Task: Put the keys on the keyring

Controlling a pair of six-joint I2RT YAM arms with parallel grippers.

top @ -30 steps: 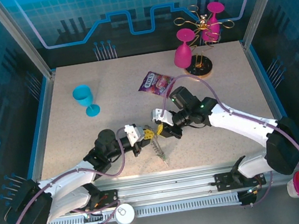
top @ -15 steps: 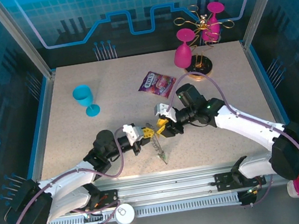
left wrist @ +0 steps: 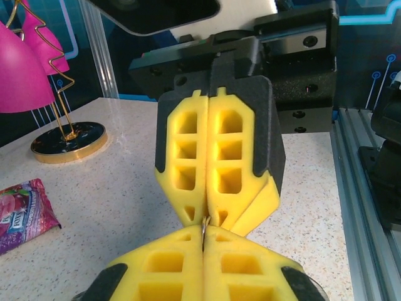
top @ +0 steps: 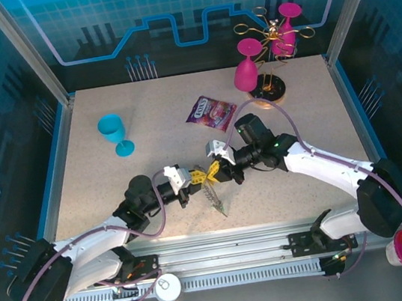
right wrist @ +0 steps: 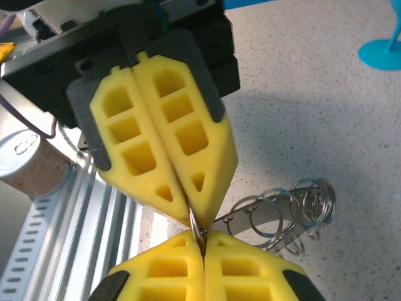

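Observation:
The keyring (top: 213, 194), a flat shiny silver piece with wire loops along its rim, hangs tilted between my two grippers just above the table. In the right wrist view the keyring (right wrist: 276, 216) trails off to the right with its loops spread out. My left gripper (top: 198, 176) and right gripper (top: 215, 169) meet tip to tip, both shut on one small wire loop (left wrist: 205, 229). Seen from the left wrist, my left gripper (left wrist: 203, 237) faces the right one's fingers (left wrist: 216, 157). From the right wrist, my right gripper (right wrist: 202, 241) faces the left one's fingers (right wrist: 163, 144). The keys are out of view.
A blue goblet (top: 113, 131) stands at the left. A purple snack bag (top: 210, 111) lies behind the grippers. Pink goblets (top: 248, 72) hang on a gold wire stand (top: 268, 91) at the back right. A can (top: 168, 287) sits on the front rail.
My right gripper opened, backed off slightly to the right, then came back and shut on the wire loop. The left gripper stayed shut and barely moved.

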